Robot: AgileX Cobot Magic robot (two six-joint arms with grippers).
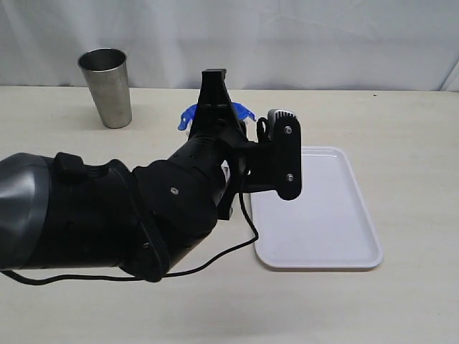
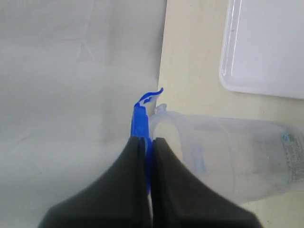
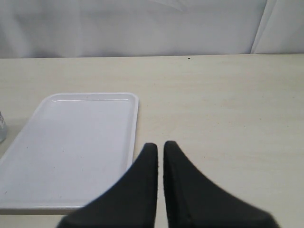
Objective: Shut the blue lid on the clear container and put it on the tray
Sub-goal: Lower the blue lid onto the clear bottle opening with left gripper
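The left tool (image 2: 146,141) is pinched narrow on the rounded-square blue plastic lid (image 2: 140,116), which sits edge-on at the mouth of the tall clear plastic container (image 2: 228,156). The beige counter (image 2: 190,57) shows through the container's walls. It stands near the flat white rectangular tray (image 2: 266,47), not touching it. The right tool (image 3: 159,146) is closed on nothing beside the tray. A grey steel tumbler (image 1: 106,86) stands upright, well apart.
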